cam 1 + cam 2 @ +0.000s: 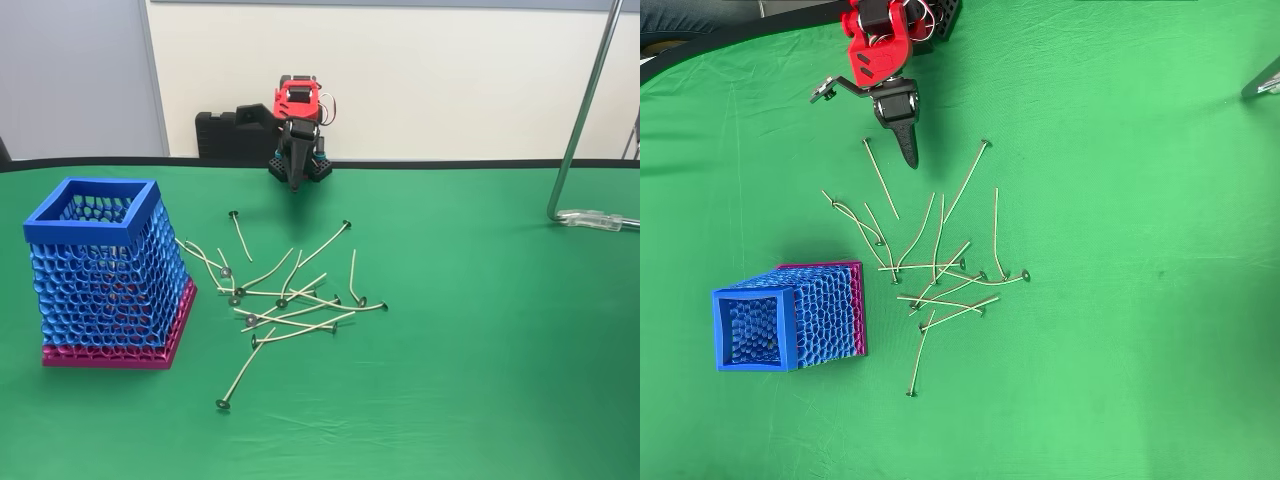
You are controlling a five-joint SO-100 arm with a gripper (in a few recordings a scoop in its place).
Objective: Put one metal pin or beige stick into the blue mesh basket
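Several thin beige pins with dark round heads lie scattered on the green cloth, crossing one another in a loose heap (290,300) (940,270). One pin (240,235) (880,178) lies apart at the far side, nearest the arm. The blue mesh basket (100,270) (790,318) stands upright to the left of the heap, magenta base down. My red and black gripper (294,182) (911,158) hangs at the far edge, pointing forward and slightly down, jaws together, holding nothing, a short way from that nearest pin.
A metal stand rod (580,120) with a clear foot (600,220) rises at the right rear. A black block (225,135) sits behind the arm against the wall. Open green cloth (1120,250) spreads to the right of the pins.
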